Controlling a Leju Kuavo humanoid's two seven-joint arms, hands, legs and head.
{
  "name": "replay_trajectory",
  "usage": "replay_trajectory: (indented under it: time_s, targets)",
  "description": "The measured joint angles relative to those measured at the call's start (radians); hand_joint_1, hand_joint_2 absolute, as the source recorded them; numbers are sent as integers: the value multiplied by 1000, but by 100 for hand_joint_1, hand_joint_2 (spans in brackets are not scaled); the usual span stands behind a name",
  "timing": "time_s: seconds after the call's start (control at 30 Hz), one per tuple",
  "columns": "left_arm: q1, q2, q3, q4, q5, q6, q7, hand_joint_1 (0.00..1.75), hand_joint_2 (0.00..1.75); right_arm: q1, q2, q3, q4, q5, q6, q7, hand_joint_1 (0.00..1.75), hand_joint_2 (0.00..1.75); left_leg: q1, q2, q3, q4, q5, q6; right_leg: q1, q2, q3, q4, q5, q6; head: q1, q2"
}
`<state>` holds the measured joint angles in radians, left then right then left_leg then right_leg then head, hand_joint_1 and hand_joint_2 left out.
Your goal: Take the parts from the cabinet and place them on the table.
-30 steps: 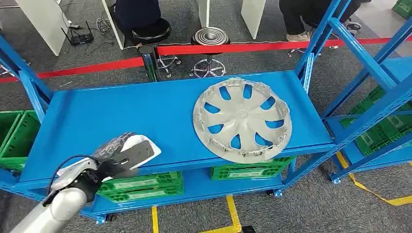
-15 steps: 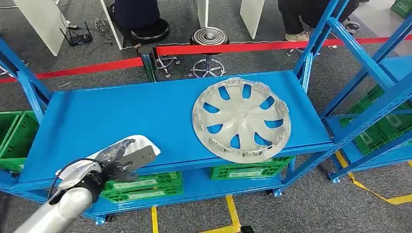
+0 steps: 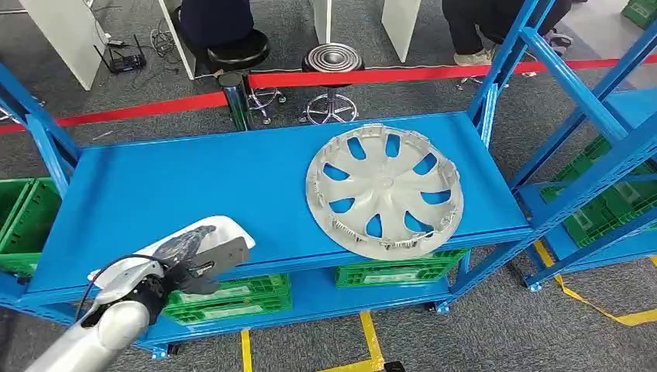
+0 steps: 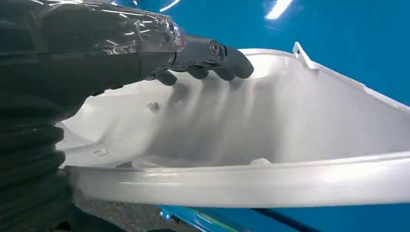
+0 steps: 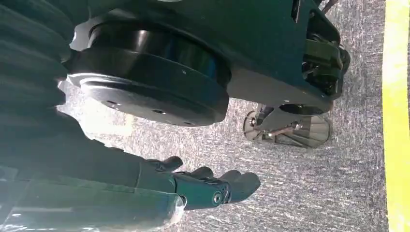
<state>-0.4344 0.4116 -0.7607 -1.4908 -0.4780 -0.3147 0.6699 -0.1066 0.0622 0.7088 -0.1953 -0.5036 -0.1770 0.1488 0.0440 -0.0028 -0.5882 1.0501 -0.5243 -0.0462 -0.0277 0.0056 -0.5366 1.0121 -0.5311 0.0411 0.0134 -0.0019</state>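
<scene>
Now L hand (image 3: 188, 254) fingers (image 4: 227, 60) open over white part (image 3: 225, 230) at shelf (image 3: 232, 178) edge — R hand (image 5: 212, 188) fingers slack, empty.

A grey carpeted floor (image 3: 139, 136) runs under blue steel shelving (image 3: 194, 186), with a second blue rack (image 3: 612, 147) just to its right. Green plastic crates (image 3: 387, 273) sit on the lower shelves. Yellow tape lines (image 3: 596, 306) mark the floor in front. Behind the shelving a red barrier tape (image 3: 372, 76) stretches from a chrome post (image 3: 236, 97). Beyond it stand white desk panels (image 3: 70, 35), two round stools (image 3: 335, 62) and a black router (image 3: 124, 56) on the floor.
</scene>
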Motion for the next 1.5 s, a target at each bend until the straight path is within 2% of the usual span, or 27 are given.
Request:
replay_trajectory:
  time_s: [0.47,0.5,0.53,0.67,0.7,0.73,1.5]
  targets:
    - [0,0,1,-3,-7,-10,0,0,175,0,0,0,0,-2,0,0,0,175,0,1,0,0,0,0,0,0,0,0,0,0,0,0]
    - [0,0,1,-3,-7,-10,0,5,175,0,0,0,0,-3,0,0,0,175,0,1,0,0,0,0,0,0,0,0,0,0,0,0]
    - [1,0,1,-3,-7,-10,0,23,175,0,0,0,0,-4,0,0,0,175,0,1,0,0,0,0,0,0,0,0,0,0,0,0]
    - [0,0,1,-3,-2,-11,0,23,175,0,0,0,0,-8,-1,0,0,175,0,1,0,0,0,0,0,1,0,0,0,0,0,0]
    - [0,0,1,-3,0,-12,0,164,175,0,0,0,0,-8,-2,0,0,175,0,1,0,0,0,0,0,1,0,0,0,0,0,0]
    - [0,0,1,-3,1,-12,0,175,175,0,0,0,0,-8,-2,0,0,175,0,1,0,0,0,0,0,1,0,0,0,0,0,0]
    - [-21,10,-1,-37,22,0,0,175,175,0,0,0,0,-10,-8,0,0,175,0,1,1,0,0,0,0,1,1,0,0,0,0,0]
